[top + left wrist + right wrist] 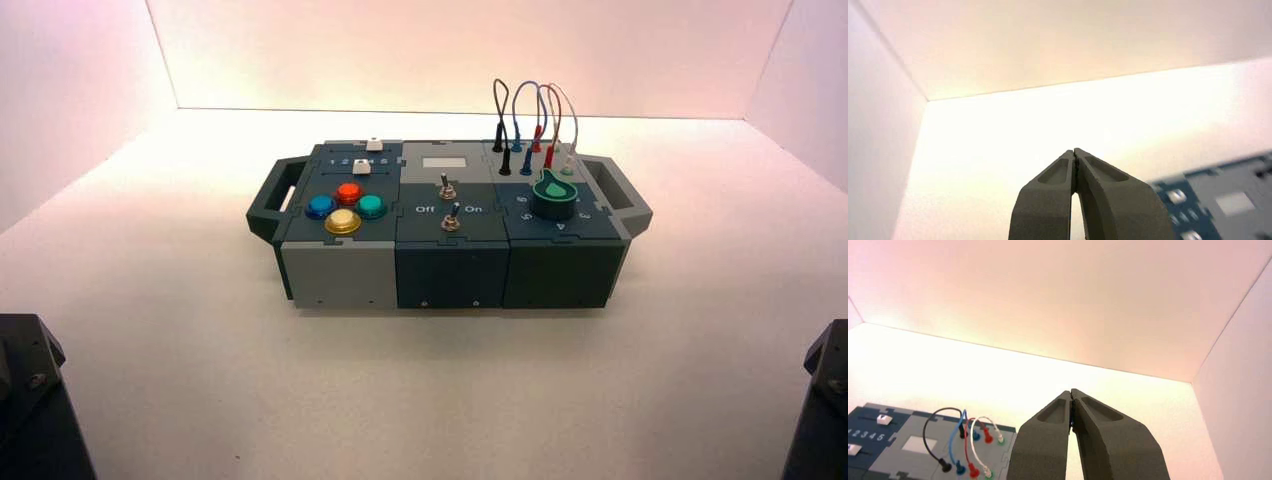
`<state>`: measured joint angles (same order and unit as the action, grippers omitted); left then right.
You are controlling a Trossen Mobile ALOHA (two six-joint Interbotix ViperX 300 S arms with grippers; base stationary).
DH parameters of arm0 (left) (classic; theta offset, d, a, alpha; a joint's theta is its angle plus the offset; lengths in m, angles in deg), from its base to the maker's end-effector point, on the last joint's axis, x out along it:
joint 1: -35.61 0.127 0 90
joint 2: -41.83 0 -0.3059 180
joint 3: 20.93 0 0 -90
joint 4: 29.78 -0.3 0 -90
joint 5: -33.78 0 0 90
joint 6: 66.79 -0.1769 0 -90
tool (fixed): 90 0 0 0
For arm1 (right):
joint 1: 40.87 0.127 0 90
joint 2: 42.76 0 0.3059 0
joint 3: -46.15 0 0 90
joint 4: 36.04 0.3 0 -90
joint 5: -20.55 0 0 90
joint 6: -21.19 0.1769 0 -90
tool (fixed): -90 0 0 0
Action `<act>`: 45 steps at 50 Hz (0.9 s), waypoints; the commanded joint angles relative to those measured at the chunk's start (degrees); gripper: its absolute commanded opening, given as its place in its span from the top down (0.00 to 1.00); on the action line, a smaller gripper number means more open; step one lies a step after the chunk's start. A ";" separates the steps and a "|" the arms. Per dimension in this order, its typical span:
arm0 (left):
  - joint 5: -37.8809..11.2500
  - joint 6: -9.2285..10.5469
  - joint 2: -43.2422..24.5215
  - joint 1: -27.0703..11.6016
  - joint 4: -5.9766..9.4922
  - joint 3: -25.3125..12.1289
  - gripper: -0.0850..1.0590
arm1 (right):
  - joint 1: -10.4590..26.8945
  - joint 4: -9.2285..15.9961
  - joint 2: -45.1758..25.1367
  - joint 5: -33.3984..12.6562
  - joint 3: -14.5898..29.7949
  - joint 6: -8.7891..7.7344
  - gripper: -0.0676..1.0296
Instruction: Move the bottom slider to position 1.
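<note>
Your left gripper [1074, 151] is clenched, its two fingertips [1064, 162] pressed together with nothing between them, and it touches nothing; that arm is moving at the left, in front of the box [450, 225] and well apart from it. Your right gripper [1071, 391] is clenched the same way, holding and touching nothing, with its arm at the right. The bottom slider [361, 168] is a small white squarish knob on the box's left section, just below the row of white digits [357, 161] and above the cluster of four buttons: a red button [349, 193] at the top, a blue button [321, 206] on the left, a green button [371, 206] on the right and a yellow button [342, 221] nearest you. Neither gripper is near that knob. Your right wrist view shows it only partly, at the picture's edge, so you cannot tell its exact position. Beyond the digits sits the other white slider [374, 145], at the far edge of that same section.
</note>
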<state>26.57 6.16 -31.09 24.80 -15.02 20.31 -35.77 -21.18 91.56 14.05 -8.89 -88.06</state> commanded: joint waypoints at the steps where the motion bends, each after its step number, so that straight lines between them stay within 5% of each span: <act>1: -2.64 0.09 -1.32 -3.34 -0.18 -2.72 0.95 | 0.35 0.18 -0.53 -1.58 1.23 0.26 0.96; 9: -8.96 0.44 -5.27 -8.09 0.09 -5.19 0.95 | 0.79 0.79 -2.20 -6.50 3.34 0.44 0.96; 33: -27.69 0.44 -15.12 -14.06 0.35 -13.10 0.95 | 0.88 6.24 -10.63 -27.42 10.72 0.26 0.96; 45: -35.51 -0.26 -17.75 -14.41 0.26 -16.17 0.95 | 4.13 8.96 -10.90 -36.47 12.74 -2.20 0.96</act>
<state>-7.97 6.25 -49.29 10.65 -14.84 6.07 -33.66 -13.36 80.49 -20.41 1.66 -89.38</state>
